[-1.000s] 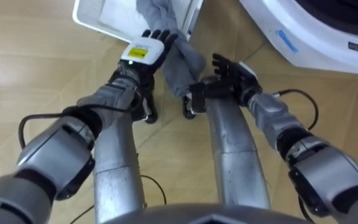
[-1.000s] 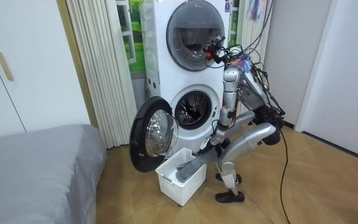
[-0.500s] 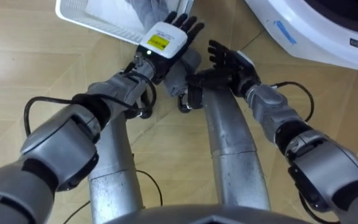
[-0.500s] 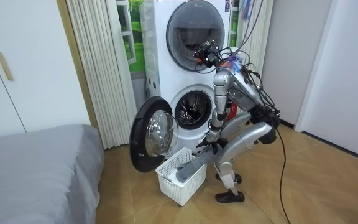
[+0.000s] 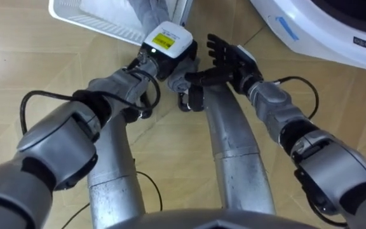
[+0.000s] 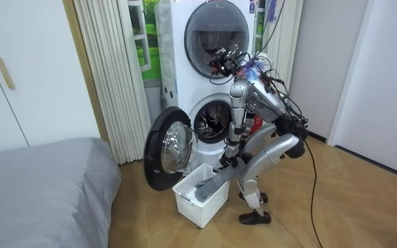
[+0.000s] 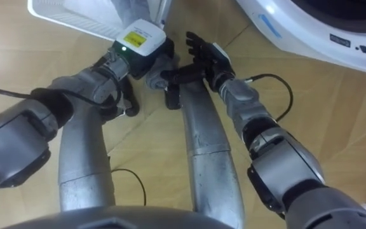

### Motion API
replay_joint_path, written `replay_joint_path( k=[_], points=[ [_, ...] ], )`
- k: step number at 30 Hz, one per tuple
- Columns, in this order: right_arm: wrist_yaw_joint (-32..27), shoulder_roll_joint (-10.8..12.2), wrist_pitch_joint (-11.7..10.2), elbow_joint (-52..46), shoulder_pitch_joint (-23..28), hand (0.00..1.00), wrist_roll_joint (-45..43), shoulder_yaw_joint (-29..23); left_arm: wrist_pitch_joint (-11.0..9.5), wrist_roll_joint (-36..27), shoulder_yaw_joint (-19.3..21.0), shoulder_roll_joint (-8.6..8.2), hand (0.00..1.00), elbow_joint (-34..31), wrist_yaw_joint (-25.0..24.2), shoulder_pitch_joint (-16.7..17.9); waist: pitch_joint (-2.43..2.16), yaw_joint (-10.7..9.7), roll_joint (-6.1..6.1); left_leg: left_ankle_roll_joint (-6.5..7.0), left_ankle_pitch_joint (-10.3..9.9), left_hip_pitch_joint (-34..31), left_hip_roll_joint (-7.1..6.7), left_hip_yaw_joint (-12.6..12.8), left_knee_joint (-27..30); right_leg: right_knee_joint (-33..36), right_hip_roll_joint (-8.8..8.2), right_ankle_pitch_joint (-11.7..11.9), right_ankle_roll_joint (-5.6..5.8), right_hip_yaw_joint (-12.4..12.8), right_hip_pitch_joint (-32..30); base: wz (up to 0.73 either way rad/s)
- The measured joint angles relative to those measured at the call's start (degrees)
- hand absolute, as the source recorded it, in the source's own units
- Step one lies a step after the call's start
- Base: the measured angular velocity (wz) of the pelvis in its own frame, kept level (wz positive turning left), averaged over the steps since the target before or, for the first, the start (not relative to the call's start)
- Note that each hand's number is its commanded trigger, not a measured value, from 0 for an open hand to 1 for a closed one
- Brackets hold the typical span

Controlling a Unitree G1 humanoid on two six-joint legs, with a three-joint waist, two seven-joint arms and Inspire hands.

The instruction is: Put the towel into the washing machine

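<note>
The grey towel (image 5: pixel 147 9) hangs out of the white laundry basket (image 5: pixel 88 14) over its near rim, and a fold of it (image 5: pixel 177 81) shows under my left hand (image 5: pixel 168 42). That hand lies on the towel at the rim with its fingers curled down into the cloth. My right hand (image 5: pixel 229 55) is close beside it on the right, open, fingers straight, thumb pointing at the towel. In the room view I stand bent low over the basket (image 6: pixel 200 201) with the towel (image 6: pixel 210 187) draped out of it.
The washing machine's white front (image 5: pixel 326 35) lies at the upper right, close to my right arm. In the room view its round door (image 6: pixel 167 148) stands open to the left of the drum (image 6: pixel 212 124), behind the basket. A dryer is stacked above. A grey bed (image 6: pixel 40 182) stands at the room view's left.
My left hand's fingers were straight over the towel and have now curled down onto it. That hand has shifted slightly towards my right hand. My right hand stays open.
</note>
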Motion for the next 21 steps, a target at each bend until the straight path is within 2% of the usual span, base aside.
replay_joint_path(
  k=[4,11,16,21],
  points=[
    [0.01,0.08,0.05,0.21,-0.91,0.0,0.42,0.69,0.03,-2.16,-1.31,0.08,1.0,0.0,-3.42,-1.52,0.0,-0.11,0.0,0.01,0.0,0.19,0.09,0.06,-0.19,-0.27,0.07,-0.02,0.02,0.01,0.2,0.0],
    [0.1,0.1,0.37,2.37,-0.51,0.0,2.14,1.16,0.72,-3.04,-1.21,-0.1,1.0,-0.03,-7.71,-1.37,0.0,-0.16,0.0,0.01,0.0,3.15,-0.1,0.26,-1.12,-0.93,-0.06,-0.07,0.1,0.19,3.03,0.01],
    [0.72,0.07,0.75,4.96,1.72,0.0,2.32,1.11,0.86,-2.35,-1.15,-0.24,1.0,-0.79,-9.61,1.51,-0.01,-0.17,0.0,-0.04,0.03,8.5,-0.28,0.64,-3.22,-2.7,-0.08,-0.1,0.17,0.44,8.08,0.01],
    [1.34,-2.53,1.43,6.62,5.63,0.0,3.38,0.24,0.21,-0.69,-0.57,0.15,1.0,-3.21,-10.5,5.94,-0.05,-0.08,0.04,-0.26,0.35,16.37,-0.96,0.9,-7.33,-6.4,-0.17,-0.16,0.6,0.59,15.81,0.04]
  ],
)
